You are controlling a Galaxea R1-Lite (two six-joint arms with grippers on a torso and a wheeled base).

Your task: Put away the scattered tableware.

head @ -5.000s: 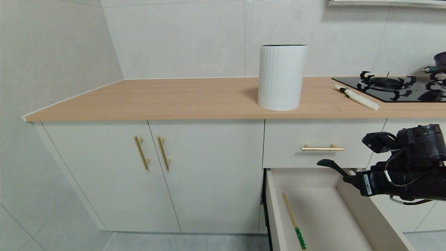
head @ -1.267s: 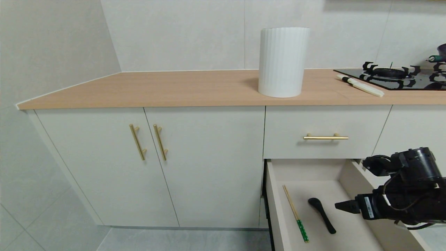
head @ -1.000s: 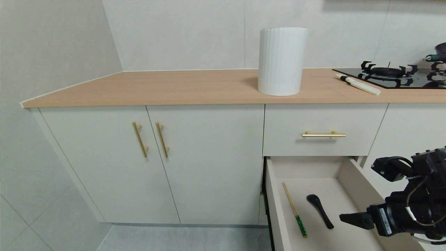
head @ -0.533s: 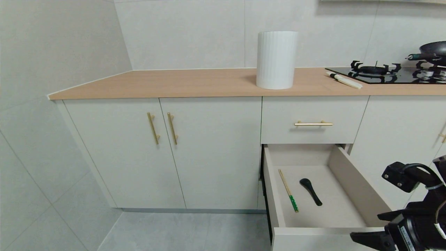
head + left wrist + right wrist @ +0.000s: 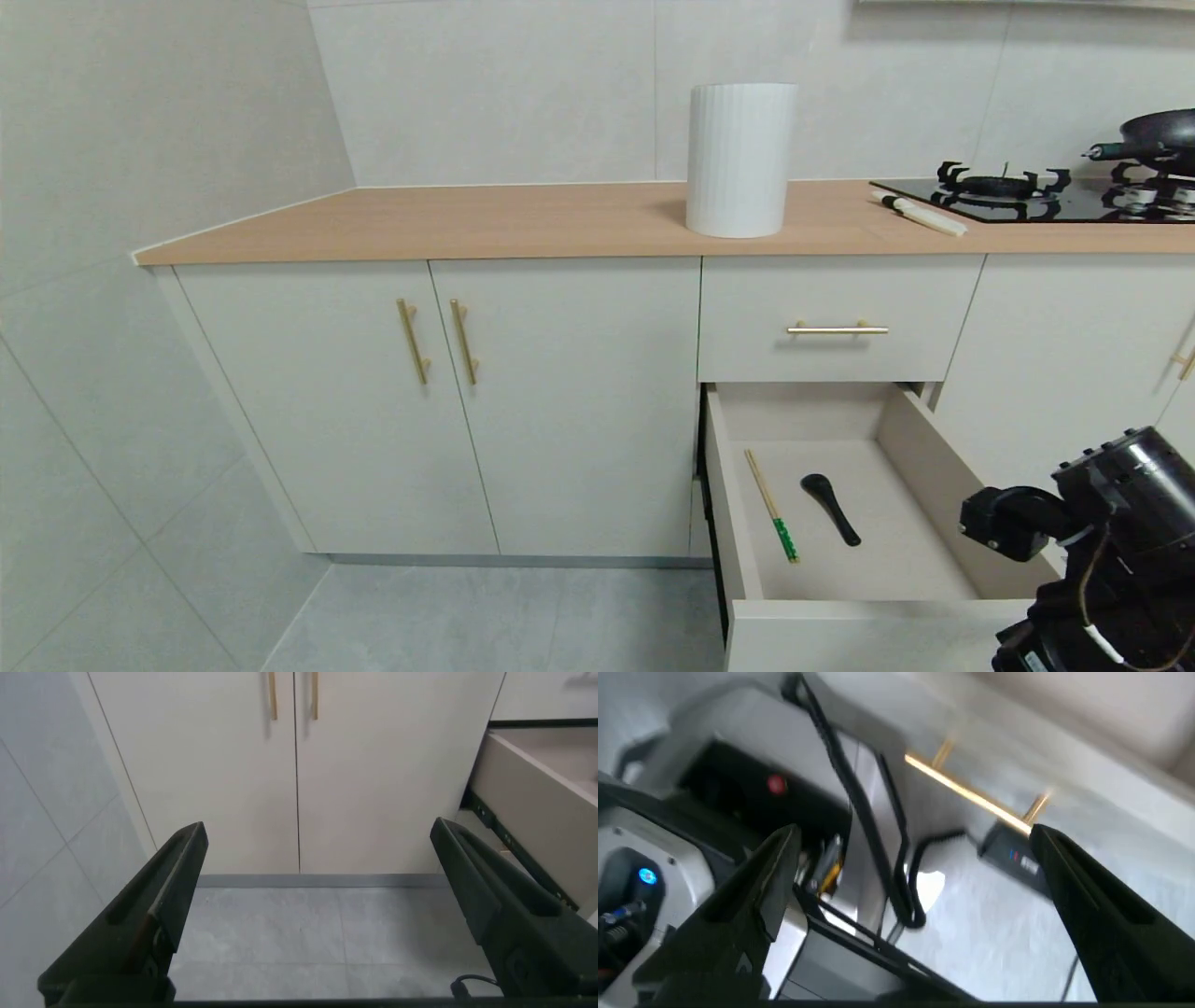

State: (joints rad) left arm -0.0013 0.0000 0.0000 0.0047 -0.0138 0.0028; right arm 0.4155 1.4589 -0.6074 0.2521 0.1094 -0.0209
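The left gripper point(image 5: 318, 840) is spread wide with nothing between its fingers, hanging over the floor tiles before the cabinet doors point(image 5: 392, 765); the right gripper point(image 5: 913, 845) is likewise spread wide and empty. The black spoon point(image 5: 830, 509) lies in the open drawer point(image 5: 934, 485) just beside the green-tipped chopsticks point(image 5: 771, 506). A pale utensil point(image 5: 918, 213) lies on the countertop point(image 5: 513, 224) at the hob's point(image 5: 1027, 201) edge.

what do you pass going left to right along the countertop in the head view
white canister → white utensil → burner → pan
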